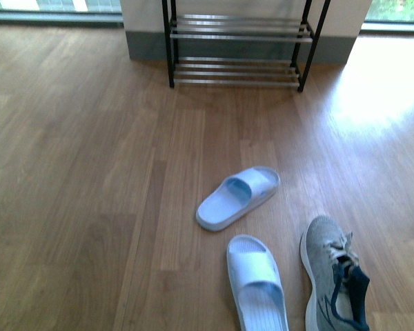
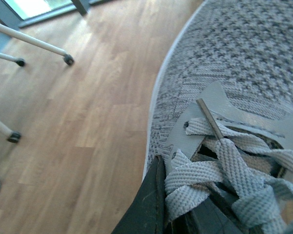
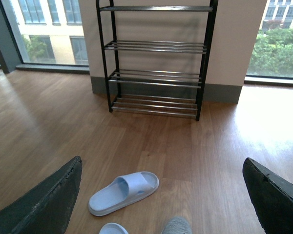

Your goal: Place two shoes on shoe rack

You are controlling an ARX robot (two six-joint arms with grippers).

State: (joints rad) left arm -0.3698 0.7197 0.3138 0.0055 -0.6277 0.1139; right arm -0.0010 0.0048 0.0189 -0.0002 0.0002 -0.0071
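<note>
Wood floor (image 1: 90, 172) all round, warm planks with glare on the right. Against the wall (image 3: 234, 44), between two windows (image 3: 49, 29), stands the rack (image 1: 238, 41): four tiers of chrome bars in a black frame. At the near edge of the front view lies a sneaker (image 1: 331, 276), grey knit, flat on the floor, toe aimed at the rack and well apart from it. Just beside it on the left sits a pale blue slide (image 1: 257, 283), also toe-forward. A far slide (image 1: 238, 197) lies angled across the boards, between those two and the rack.

Over to the right wrist: the right pincer (image 3: 161, 162) is spread wide, dark fingers (image 3: 49, 204) at either edge of the frame, with only floor between them. It faces the rack, with the far slide and the sneaker's toe in front of it.

Left wrist: a laced sneaker (image 2: 234, 58) fills the view right up close, houndstooth knit, grey laces (image 2: 224, 161) crossing. The left pincer (image 2: 178, 217) is in at the laces, one dark finger (image 2: 145, 204) against the shoe's side by the white sole edge. It is shut, but whether it grips, I cannot tell. This is not the sneaker from the front view. White tube legs (image 2: 34, 43) on casters stand on the floor beyond it
</note>
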